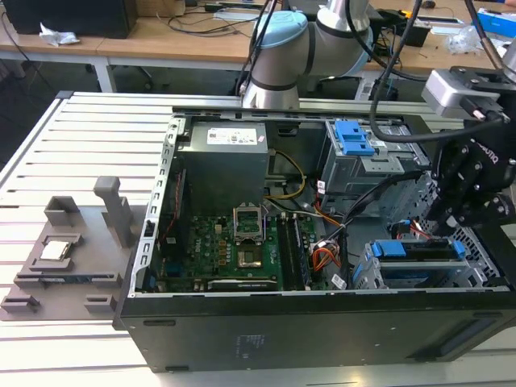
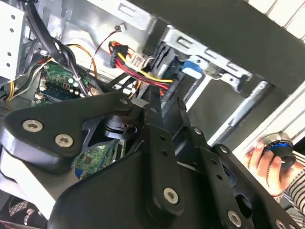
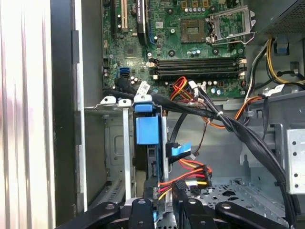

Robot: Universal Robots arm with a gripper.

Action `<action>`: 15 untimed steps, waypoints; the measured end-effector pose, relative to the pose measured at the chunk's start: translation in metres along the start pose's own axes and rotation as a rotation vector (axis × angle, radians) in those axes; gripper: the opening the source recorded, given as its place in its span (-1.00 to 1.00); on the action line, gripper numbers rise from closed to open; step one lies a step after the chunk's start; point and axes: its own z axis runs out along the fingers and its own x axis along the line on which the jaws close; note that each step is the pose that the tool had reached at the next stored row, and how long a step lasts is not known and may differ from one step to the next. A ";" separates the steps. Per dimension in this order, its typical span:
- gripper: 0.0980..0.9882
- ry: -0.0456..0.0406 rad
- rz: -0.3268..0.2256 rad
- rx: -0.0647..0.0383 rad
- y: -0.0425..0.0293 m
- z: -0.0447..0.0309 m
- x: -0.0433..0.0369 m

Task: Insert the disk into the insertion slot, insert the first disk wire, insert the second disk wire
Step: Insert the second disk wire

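First wrist view: one pincer [image 3: 164, 202], its two fingers close together over the rear edge of the single disk [image 3: 147, 138]; whether they pinch anything I cannot tell. That disk sits in the insertion slot [image 3: 125, 157], mostly hidden. One red-yellow wire bundle [image 3: 188, 179] lies beside. A person's hand [image 2: 267, 164] shows in the second wrist view.

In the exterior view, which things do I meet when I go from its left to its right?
Grey fixture block → power supply → motherboard → blue-latched drive cage → the disk in the insertion slot → gripper.
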 end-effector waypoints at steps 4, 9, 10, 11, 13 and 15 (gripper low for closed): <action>-0.54 0.0305 0.001 0.001 0.0202 0.0013 -0.0105; -0.54 0.0463 -0.001 0.002 0.0358 0.0080 -0.0109; -0.54 0.0467 -0.002 0.002 0.0369 0.0097 -0.0114; -0.54 0.0471 -0.003 0.002 0.0378 0.0117 -0.0120; -0.54 0.0619 -0.023 0.004 0.0380 0.0154 -0.0140; -0.54 0.0745 -0.031 0.005 0.0380 0.0157 -0.0140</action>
